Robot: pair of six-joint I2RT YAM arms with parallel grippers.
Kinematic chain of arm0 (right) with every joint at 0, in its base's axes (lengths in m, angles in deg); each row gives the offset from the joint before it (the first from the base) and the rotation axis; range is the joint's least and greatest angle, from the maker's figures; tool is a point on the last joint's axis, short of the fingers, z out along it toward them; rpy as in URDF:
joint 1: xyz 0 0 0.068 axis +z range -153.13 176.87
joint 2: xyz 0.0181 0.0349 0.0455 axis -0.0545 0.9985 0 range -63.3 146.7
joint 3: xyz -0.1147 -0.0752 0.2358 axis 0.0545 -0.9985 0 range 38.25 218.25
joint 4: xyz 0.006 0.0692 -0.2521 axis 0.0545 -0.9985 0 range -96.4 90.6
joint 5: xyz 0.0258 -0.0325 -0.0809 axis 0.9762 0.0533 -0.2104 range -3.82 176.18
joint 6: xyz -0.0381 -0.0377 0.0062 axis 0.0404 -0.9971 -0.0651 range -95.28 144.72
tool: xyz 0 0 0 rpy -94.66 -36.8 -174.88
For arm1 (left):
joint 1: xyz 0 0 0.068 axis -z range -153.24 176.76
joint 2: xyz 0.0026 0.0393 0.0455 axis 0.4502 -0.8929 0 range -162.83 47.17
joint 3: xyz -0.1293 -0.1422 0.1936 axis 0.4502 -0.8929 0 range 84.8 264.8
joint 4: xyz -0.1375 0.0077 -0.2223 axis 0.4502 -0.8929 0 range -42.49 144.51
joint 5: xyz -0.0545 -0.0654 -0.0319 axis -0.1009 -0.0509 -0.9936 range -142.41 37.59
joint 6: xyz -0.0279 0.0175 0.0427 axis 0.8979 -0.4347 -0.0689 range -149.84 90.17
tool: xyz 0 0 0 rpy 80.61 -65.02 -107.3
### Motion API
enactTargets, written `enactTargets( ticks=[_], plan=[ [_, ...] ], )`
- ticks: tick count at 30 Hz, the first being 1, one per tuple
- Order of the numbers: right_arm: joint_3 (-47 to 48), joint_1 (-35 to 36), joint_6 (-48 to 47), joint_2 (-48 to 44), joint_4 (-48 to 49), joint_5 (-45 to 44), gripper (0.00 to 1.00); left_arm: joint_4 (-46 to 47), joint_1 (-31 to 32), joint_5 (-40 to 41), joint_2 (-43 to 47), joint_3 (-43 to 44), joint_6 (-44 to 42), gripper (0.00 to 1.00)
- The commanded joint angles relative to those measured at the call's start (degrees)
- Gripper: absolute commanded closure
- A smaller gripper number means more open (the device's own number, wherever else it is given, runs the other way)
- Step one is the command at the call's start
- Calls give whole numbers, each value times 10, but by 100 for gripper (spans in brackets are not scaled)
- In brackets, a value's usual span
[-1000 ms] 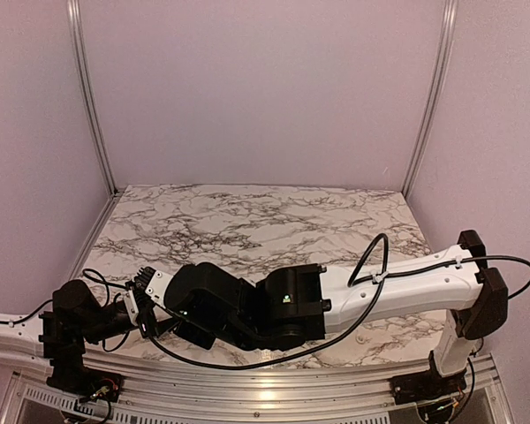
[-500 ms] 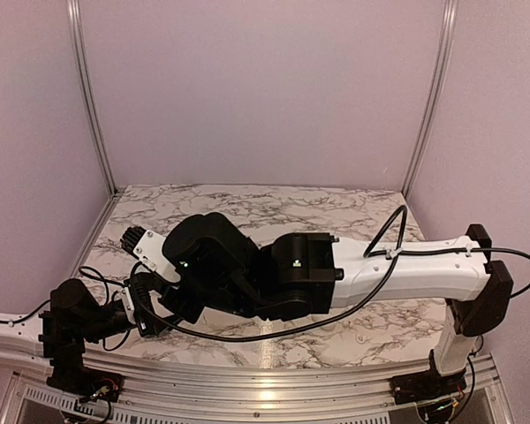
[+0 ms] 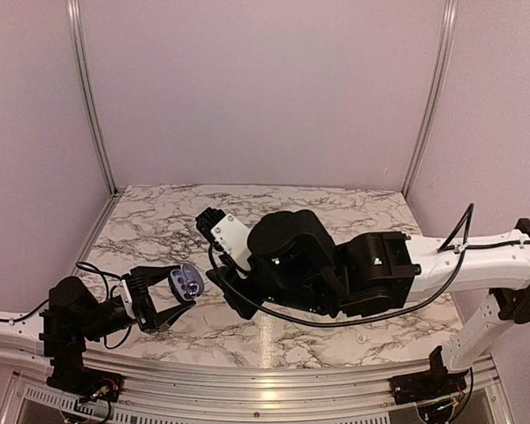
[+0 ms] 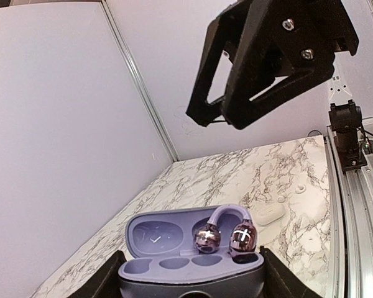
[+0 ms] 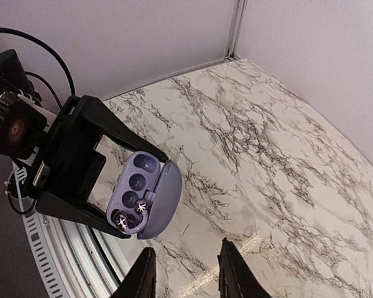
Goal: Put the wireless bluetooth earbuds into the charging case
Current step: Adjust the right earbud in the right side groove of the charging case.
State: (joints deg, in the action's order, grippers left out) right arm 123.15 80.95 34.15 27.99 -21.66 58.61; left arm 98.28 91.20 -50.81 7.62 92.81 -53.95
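Observation:
My left gripper [image 3: 178, 293] is shut on the open charging case [image 3: 185, 281], a lavender pebble with its lid tipped back, held above the table's near left. In the left wrist view the case [image 4: 174, 267] sits between my fingers [image 4: 102, 276]. One earbud [image 4: 227, 234], two shiny dark balls joined by a lavender arch, sits in the case's right wells; the left wells are empty. The other earbud is out of view. My right gripper [image 3: 206, 218] is open and empty, raised behind and right of the case. Its view shows the case [image 5: 146, 192] and earbud [image 5: 129, 215] ahead of its jaws [image 5: 188, 273].
A white oval object [image 4: 265, 213] and two small white bits [image 4: 300, 188] lie on the marble table, hidden under the right arm [image 3: 300, 265] in the top view. An aluminium rail [image 4: 348, 186] runs along the table's near edge. Walls close the back and sides.
My right gripper has lifted away from the left gripper and moved back and to the right, uncovering the case. The left gripper still holds the case in about the same place.

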Motion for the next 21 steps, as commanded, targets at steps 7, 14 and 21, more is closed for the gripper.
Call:
enactTargets(
  ticks=[7, 14, 21],
  plan=[
    [-80, -3, 114, -17, 131, 94, 75, 37, 0, 29, -19, 38, -15, 73],
    [-54, -20, 144, 11, 152, 84, 74, 44, 0, 37, -45, 44, -27, 73],
    [-47, -31, 171, 25, 150, 61, 69, 48, 1, 52, -51, 46, -26, 75]
  ],
)
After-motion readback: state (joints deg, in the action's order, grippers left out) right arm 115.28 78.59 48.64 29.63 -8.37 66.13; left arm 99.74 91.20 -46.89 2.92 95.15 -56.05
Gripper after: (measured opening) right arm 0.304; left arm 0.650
